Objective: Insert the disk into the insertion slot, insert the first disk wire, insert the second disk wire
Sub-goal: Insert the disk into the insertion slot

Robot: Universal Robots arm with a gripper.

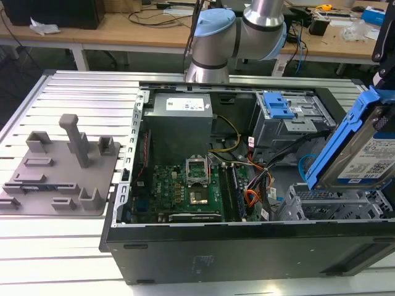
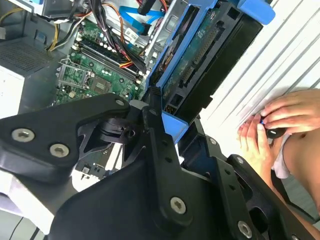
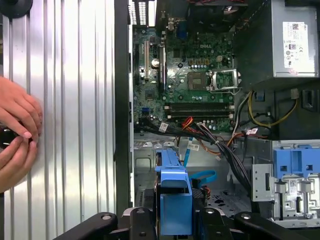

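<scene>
The gripper (image 2: 175, 120) has its jaws clamped on the disk (image 1: 369, 154), tilted above the insertion slot (image 1: 330, 206) at the exterior view's lower right. A clean entry likely needs it levelled, squared to the bay, clear of the second disk wire (image 3: 202, 175).

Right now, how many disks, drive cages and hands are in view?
Disk: 1
Drive cages: 2, the slot and the latched cage
Hands: 2
Total: 5
</scene>
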